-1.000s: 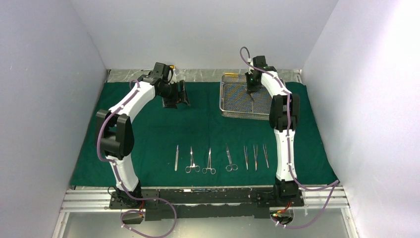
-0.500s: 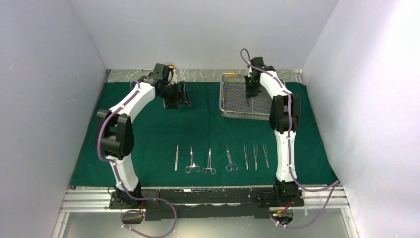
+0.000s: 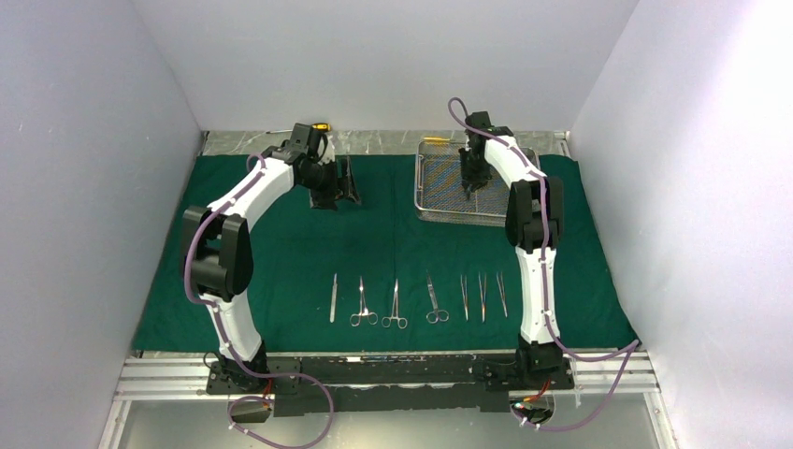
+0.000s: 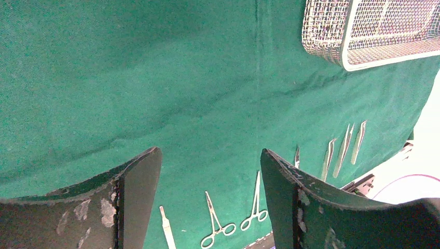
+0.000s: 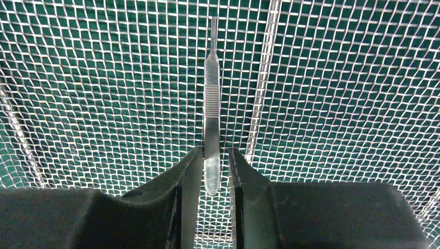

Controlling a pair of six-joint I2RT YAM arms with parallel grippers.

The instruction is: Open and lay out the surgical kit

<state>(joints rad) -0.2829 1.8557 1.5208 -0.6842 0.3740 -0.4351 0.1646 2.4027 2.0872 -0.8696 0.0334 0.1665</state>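
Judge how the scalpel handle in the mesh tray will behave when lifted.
The scalpel handle is slim steel: probably rigid and light. Its polished end may slip; the ribbed section should grip better. Flat, so unlikely to roll.

From above, the right gripper [image 3: 470,181] covers the middle of the wire-mesh tray [image 3: 435,201]. The scalpel handle [image 5: 211,104] under it is too small to find there. Up close, the tray runs off every edge of the right wrist picture. In the left wrist picture only one corner of the tray shows, at the top.

One steel tool [image 4: 297,155] peeks out from behind a finger [image 4: 290,207] of the left gripper [image 4: 210,151], and just its tip shows. A second scalpel handle [image 4: 167,236] is cut off at the bottom. A yellow thing [image 3: 321,126] sits half hidden behind the left arm [image 3: 252,187].
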